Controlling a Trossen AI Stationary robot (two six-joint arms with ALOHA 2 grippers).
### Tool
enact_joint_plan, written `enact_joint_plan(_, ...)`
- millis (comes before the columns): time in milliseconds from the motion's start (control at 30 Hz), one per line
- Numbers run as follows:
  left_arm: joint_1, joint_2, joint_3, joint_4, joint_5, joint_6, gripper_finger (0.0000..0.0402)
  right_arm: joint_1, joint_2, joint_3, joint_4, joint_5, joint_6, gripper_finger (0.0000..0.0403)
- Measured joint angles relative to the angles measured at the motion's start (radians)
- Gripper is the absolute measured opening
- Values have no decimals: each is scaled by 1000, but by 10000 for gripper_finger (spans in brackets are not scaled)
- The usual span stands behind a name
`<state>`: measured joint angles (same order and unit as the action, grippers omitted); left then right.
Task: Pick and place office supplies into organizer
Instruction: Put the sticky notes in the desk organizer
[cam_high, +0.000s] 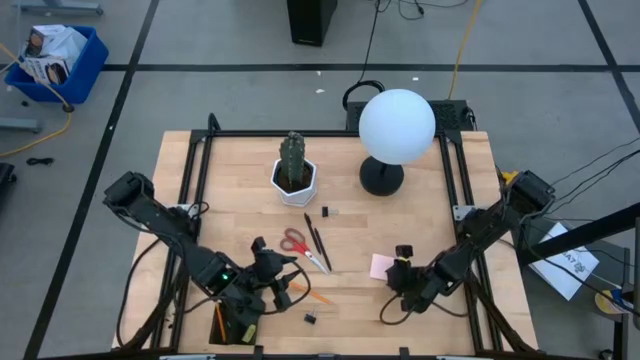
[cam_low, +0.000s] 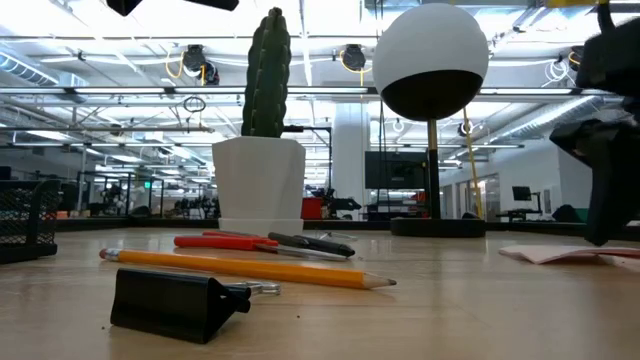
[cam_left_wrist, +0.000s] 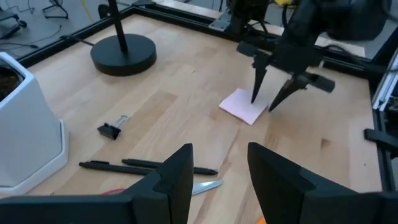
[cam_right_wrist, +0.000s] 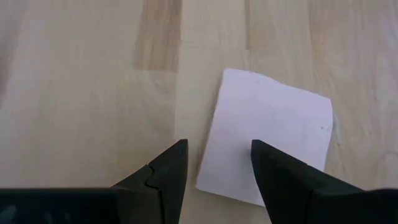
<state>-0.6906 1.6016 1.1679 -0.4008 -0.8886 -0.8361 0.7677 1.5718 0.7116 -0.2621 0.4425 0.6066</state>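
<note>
My right gripper (cam_high: 403, 262) is open and points down over the pink sticky-note pad (cam_right_wrist: 267, 137), which lies flat on the table (cam_high: 381, 266). Its fingers stand on either side of the pad's near edge. My left gripper (cam_left_wrist: 217, 174) is open and hovers near the red-handled scissors (cam_high: 297, 243) and the dark pens (cam_high: 318, 240). The orange pencil (cam_low: 250, 270) lies near the front edge, with one black clip (cam_low: 175, 303) in front of it and another clip (cam_left_wrist: 111, 129) by the cactus pot. The black organizer (cam_high: 238, 325) sits under the left arm. My right gripper has its open fingers (cam_left_wrist: 257, 87) pointing down at the edge of the sticky-note pad (cam_left_wrist: 252, 112). I cannot tell whether the tips touch the pad or the table. The pad lies flat.
A cactus in a white faceted pot (cam_high: 294, 172) stands at the table's middle far side. A lamp with a white globe (cam_high: 396, 125) and a black base (cam_high: 381, 178) stands to its right. The scissors' tip, the pens' ends and some bare wood lie between the two grippers. Black frame rails edge the table.
</note>
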Motion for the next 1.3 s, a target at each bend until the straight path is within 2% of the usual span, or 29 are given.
enact_joint_plan(167, 0, 0, 0, 9, 0, 1, 157, 3, 96, 5, -20, 40, -10, 161)
enact_joint_plan(300, -1, 0, 0, 12, 0, 3, 157, 10, 158, 4, -48, 96, 10, 135)
enact_joint_plan(600, -1, 0, 0, 14, -2, -4, 157, 8, 174, 2, -105, 147, 133, 10)
enact_joint_plan(767, -1, 0, 0, 14, -2, -4, 157, 6, 146, 0, -112, 174, 200, 3)
enact_joint_plan(1067, 9, 33, 0, 25, -2, -6, 157, 11, 54, 85, -117, 260, 109, 0)
enact_joint_plan(1300, 48, 33, 0, 52, 3, -21, 157, 12, 45, 98, -107, 287, 86, 0)
